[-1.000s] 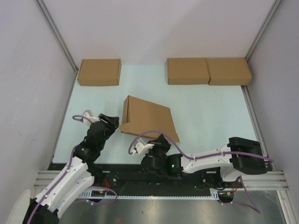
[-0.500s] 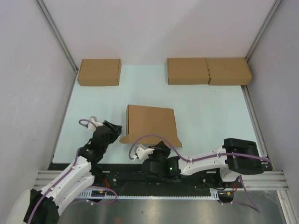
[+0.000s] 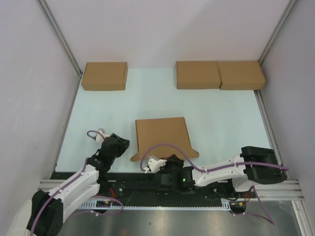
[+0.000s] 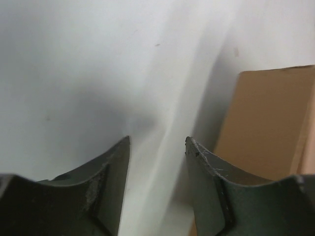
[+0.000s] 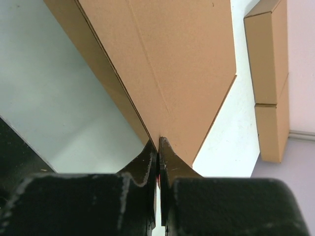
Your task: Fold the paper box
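Note:
The paper box (image 3: 161, 135) lies as a flat brown cardboard rectangle near the table's front middle, with a flap spreading toward the arms. My right gripper (image 3: 172, 158) is at that near flap. In the right wrist view the gripper (image 5: 158, 142) is shut on the box's (image 5: 167, 59) thin cardboard edge. My left gripper (image 3: 123, 144) hovers just left of the box's near-left corner. In the left wrist view that gripper (image 4: 157, 142) stands open over bare table with nothing between its fingers, and the box (image 4: 268, 123) shows to its right.
Three closed cardboard boxes stand along the back edge: one at the left (image 3: 104, 75) and two side by side at the right (image 3: 198, 74) (image 3: 241, 74), also in the right wrist view (image 5: 268, 73). Grey walls with metal rails (image 3: 61, 44) close both sides.
The paper box has slid toward the arms and turned square to the table, drawn by my right gripper. My left gripper has dropped back toward the near edge, staying beside the box's left corner.

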Robot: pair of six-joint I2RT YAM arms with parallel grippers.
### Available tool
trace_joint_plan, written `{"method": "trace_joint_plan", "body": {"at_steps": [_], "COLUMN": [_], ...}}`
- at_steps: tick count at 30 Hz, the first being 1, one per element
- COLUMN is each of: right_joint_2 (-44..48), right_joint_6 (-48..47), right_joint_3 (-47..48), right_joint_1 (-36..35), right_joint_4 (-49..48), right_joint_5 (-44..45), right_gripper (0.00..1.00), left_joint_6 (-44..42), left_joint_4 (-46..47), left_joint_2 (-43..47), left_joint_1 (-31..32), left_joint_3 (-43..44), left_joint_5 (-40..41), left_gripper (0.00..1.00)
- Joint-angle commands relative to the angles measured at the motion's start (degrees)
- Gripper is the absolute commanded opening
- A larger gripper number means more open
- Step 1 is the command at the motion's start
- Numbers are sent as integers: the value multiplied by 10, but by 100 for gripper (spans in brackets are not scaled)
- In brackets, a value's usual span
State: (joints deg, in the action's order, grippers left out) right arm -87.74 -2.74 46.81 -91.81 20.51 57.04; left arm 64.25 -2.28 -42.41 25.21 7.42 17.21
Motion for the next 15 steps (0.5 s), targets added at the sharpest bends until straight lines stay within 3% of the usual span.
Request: {"method": "trace_joint_plan", "body": {"at_steps": [1, 5, 12, 15], "right_joint_2": [26, 32, 29, 34], "right_joint_6": [60, 70, 71, 77], "right_joint_3": [-9, -14, -14, -14], "right_joint_1": [12, 33, 42, 45], "right_joint_4": [29, 30, 30, 33], "right_joint_5": [-46, -51, -54, -57], "right_gripper": [0, 0, 0, 0], "left_joint_6": [13, 10, 118, 157], "left_joint_4": [8, 9, 91, 155], "left_joint_2": [-21, -71, -131, -144], "left_joint_1": [12, 33, 189, 223], "left_joint_3": [1, 3, -23, -46], "left_joint_5": [6, -24, -24, -25], "left_gripper": [53, 51, 47, 47]}}
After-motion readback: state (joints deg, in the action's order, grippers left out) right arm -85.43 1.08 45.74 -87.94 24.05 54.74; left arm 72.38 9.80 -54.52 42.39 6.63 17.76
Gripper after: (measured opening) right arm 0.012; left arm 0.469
